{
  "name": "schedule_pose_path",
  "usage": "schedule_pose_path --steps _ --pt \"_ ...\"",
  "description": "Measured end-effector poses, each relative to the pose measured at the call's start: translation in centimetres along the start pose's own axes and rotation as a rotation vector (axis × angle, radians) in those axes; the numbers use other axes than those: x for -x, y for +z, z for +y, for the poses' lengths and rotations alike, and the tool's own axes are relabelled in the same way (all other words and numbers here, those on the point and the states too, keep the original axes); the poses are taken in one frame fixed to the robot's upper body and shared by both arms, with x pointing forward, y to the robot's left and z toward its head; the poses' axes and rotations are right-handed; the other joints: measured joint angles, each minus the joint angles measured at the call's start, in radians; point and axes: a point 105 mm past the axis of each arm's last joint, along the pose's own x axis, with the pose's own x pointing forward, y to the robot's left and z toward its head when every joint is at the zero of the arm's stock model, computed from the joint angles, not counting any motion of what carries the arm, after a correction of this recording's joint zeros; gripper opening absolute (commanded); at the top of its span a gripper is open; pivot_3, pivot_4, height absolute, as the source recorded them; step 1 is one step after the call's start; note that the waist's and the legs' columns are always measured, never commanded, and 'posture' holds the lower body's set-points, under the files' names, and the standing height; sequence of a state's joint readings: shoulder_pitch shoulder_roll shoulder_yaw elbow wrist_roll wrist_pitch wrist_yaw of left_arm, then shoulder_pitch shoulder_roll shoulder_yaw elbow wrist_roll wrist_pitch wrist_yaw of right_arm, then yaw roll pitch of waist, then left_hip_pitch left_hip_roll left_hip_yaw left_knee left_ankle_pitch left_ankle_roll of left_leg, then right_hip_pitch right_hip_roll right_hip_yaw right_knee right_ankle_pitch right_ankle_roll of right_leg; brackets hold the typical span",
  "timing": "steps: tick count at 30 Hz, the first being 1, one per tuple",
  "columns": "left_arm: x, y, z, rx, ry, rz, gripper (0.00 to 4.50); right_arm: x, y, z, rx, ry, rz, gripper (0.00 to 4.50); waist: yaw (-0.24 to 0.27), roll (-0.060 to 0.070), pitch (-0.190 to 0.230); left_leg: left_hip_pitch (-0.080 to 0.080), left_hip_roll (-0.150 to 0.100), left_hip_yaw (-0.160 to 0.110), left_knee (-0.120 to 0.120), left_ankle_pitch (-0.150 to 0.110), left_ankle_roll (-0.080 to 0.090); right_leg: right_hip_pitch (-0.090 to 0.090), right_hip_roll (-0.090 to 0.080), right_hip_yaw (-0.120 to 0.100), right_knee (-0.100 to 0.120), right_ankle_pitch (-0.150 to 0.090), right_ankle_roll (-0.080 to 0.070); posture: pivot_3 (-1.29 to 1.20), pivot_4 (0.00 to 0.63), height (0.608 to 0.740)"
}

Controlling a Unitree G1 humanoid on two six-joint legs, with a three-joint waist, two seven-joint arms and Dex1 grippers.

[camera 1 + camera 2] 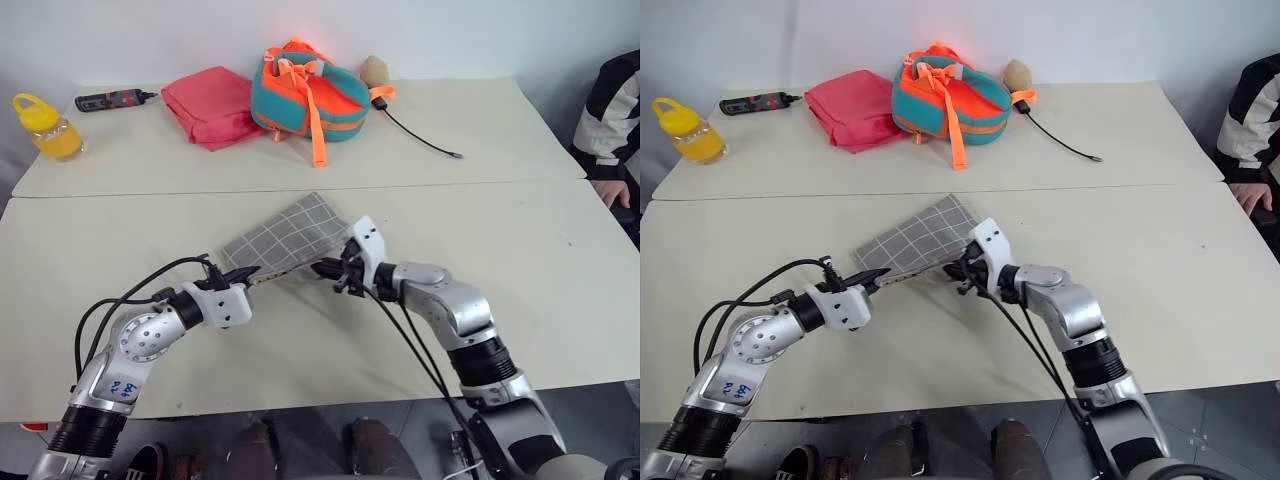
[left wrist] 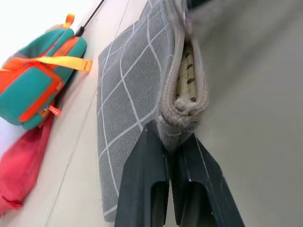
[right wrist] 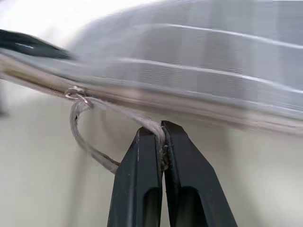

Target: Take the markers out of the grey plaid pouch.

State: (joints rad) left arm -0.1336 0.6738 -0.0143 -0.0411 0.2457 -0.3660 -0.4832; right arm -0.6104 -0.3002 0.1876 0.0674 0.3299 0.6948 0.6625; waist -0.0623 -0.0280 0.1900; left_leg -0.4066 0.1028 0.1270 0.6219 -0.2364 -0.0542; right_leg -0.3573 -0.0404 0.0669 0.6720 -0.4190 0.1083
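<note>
The grey plaid pouch (image 1: 287,236) lies flat in the middle of the near table, held between my two grippers. My left gripper (image 1: 246,273) is shut on the pouch's near-left end (image 2: 177,120), where the edge gapes a little and shows pale lining (image 2: 185,78). My right gripper (image 1: 324,268) is shut on the small grey cord loop (image 3: 81,126) that hangs from the pouch's zip ring, at the pouch's near-right edge. The markers are hidden.
On the far table lie a pink-red folded cloth (image 1: 212,106), a teal-and-orange bag (image 1: 306,92), a black-and-red tool (image 1: 112,99), a yellow bottle (image 1: 46,128) and a black cable (image 1: 420,134). A person's striped sleeve (image 1: 612,108) is at the right edge.
</note>
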Motion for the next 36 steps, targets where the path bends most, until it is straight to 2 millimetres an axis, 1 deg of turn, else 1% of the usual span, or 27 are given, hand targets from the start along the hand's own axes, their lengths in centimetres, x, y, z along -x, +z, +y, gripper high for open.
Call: schedule_pose_path --steps 4,7,9,14,17,20,22,25,26,30,32,33,36 --pt "1.2 -0.6 0.2 0.065 -0.004 -0.006 0.00 2.1 0.1 -3.8 0.054 -0.110 0.026 0.02 -0.001 0.000 0.000 0.000 0.001 0.003 -0.001 0.000 0.000 -0.001 0.000 0.003 -0.001 0.000 0.000 0.00 0.150 0.740" --pt "1.6 -0.6 0.9 0.081 0.012 -0.017 0.00 3.0 0.0 -5.5 0.094 -0.161 0.040 0.02 -0.002 -0.001 0.000 0.000 0.001 0.007 0.000 -0.001 0.000 -0.001 0.000 0.006 -0.004 0.000 0.000 0.00 0.150 0.740" --pt "1.9 -0.6 1.3 0.089 0.020 -0.022 0.00 3.2 -0.2 -5.9 0.102 -0.168 0.041 0.02 -0.005 -0.001 0.000 0.000 0.001 0.013 0.000 -0.001 0.001 -0.001 0.001 0.007 -0.005 0.000 0.000 0.00 0.150 0.740" --pt "2.0 -0.6 1.3 0.107 0.011 -0.030 0.00 3.2 -0.2 -5.8 0.116 -0.157 0.036 0.02 -0.015 -0.001 0.000 0.000 0.001 0.019 0.001 -0.002 0.002 -0.002 0.001 0.011 -0.006 0.001 0.001 0.00 0.150 0.740" --pt "1.9 -0.6 1.3 0.113 0.013 -0.036 0.00 3.4 0.0 -5.4 0.111 -0.130 0.019 0.74 -0.018 -0.001 0.000 0.000 0.001 0.019 0.002 -0.002 0.002 -0.002 0.001 0.012 -0.006 0.001 0.002 0.00 0.150 0.740" --pt "1.8 -0.5 1.3 0.119 0.018 -0.042 0.00 3.5 0.4 -4.7 0.127 -0.098 0.001 1.77 -0.021 -0.001 0.000 0.000 0.001 0.020 0.002 -0.002 0.002 -0.002 0.002 0.013 -0.006 0.001 0.002 0.00 0.150 0.740" --pt "1.8 -0.5 1.4 0.118 0.017 -0.043 0.00 3.9 0.5 -5.0 0.144 -0.105 0.009 2.47 -0.021 -0.001 0.000 0.000 0.001 0.020 0.003 -0.002 0.002 -0.002 0.002 0.014 -0.006 0.001 0.002 0.00 0.150 0.740" --pt "1.8 -0.7 1.3 0.128 0.016 -0.040 0.00 5.3 0.8 -6.0 0.162 -0.137 0.021 3.47 -0.021 -0.001 0.000 0.000 0.001 0.021 0.004 -0.003 0.003 -0.002 0.002 0.015 -0.006 0.001 0.002 0.00 0.150 0.740" --pt "1.8 -0.7 1.2 0.135 0.015 -0.043 0.00 5.9 1.3 -6.4 0.166 -0.146 0.017 3.47 -0.021 -0.001 0.000 0.000 0.001 0.021 0.004 -0.003 0.003 -0.002 0.002 0.015 -0.006 0.001 0.002 0.00 0.150 0.740" --pt "1.8 -0.8 1.1 0.177 0.009 -0.047 0.00 7.1 3.0 -6.7 0.222 -0.157 -0.004 3.47 -0.023 -0.001 0.000 0.001 0.003 0.021 0.005 -0.004 0.003 -0.002 0.003 0.017 -0.005 0.001 0.002 0.00 0.150 0.740" --pt "1.7 -0.8 1.1 0.230 0.015 -0.055 0.00 6.9 4.6 -6.0 0.244 -0.138 -0.068 3.07 -0.025 -0.001 0.000 0.001 0.004 0.021 0.005 -0.004 0.003 -0.003 0.005 0.019 -0.005 0.001 0.002 0.00 0.150 0.740" --pt "1.6 -0.8 1.0 0.256 0.018 -0.059 0.00 6.5 5.6 -5.2 0.246 -0.114 -0.120 2.84 -0.026 -0.001 0.000 0.001 0.006 0.021 0.006 -0.005 0.002 -0.003 0.006 0.020 -0.005 0.001 0.002 0.00 0.150 0.740" --pt "1.4 -0.4 1.4 0.283 0.025 -0.074 0.00 4.9 7.9 -1.7 0.279 -0.002 -0.243 1.84 -0.024 -0.001 0.000 0.001 0.009 0.021 0.008 -0.006 0.000 -0.003 0.010 0.020 -0.002 0.001 0.002 0.00 0.150 0.740"
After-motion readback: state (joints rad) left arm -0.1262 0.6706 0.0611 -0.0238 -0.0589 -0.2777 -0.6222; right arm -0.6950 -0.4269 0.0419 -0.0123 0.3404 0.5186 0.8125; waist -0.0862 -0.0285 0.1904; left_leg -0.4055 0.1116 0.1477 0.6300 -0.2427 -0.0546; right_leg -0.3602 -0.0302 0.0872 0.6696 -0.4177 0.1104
